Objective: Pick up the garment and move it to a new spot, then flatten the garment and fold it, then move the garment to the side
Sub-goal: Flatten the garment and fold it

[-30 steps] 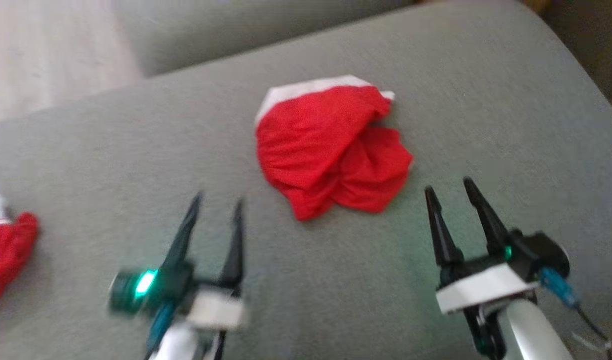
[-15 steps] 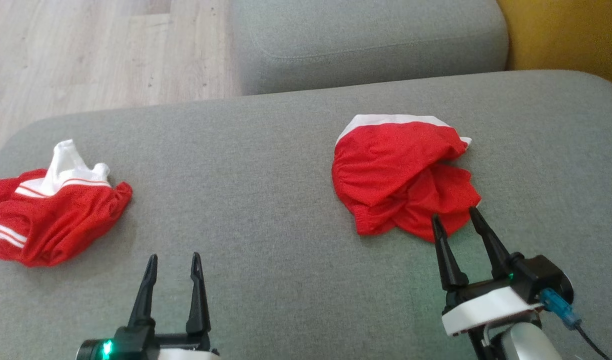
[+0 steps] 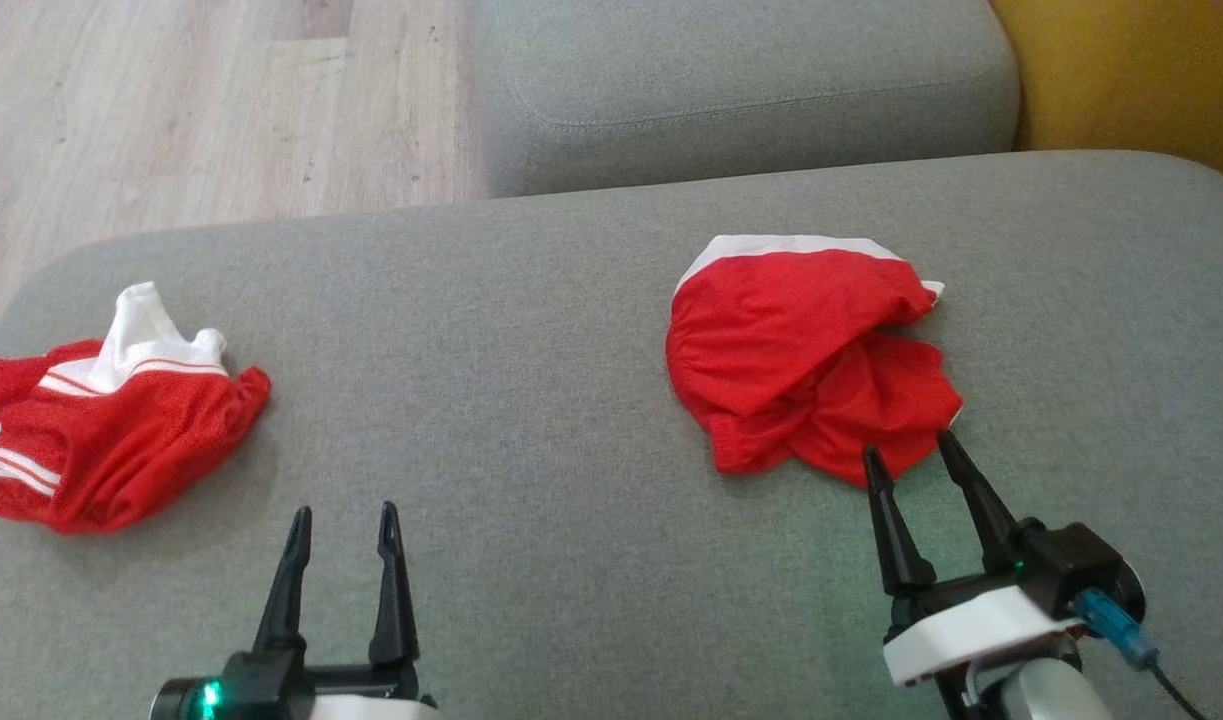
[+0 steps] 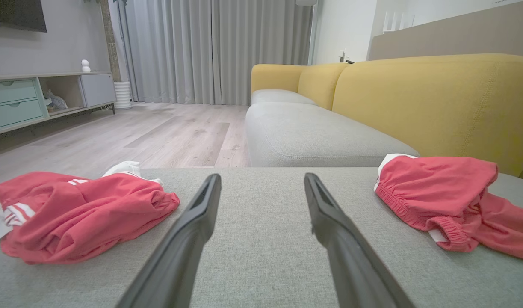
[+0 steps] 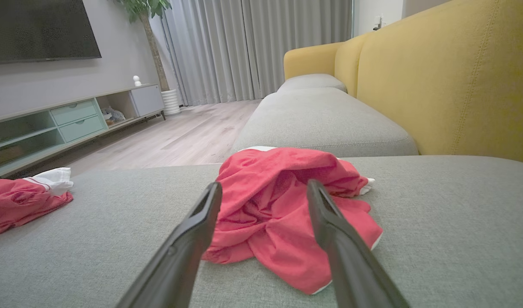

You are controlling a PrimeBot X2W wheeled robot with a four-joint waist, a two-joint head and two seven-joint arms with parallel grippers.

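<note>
Crumpled red garment (image 3: 801, 350) seen toward right edge of seat cushion (image 3: 531, 400); right pincer (image 3: 908, 448) held apart at its near hem; left pincer (image 3: 344, 512) held apart, empty.

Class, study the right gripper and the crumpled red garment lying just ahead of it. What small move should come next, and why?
Probably ease the right gripper forward and down onto the near edge of the red garment, ready to close. Its jaws stand open and empty, tips right at that edge, and the garment lies crumpled on the grey cushion.
</note>
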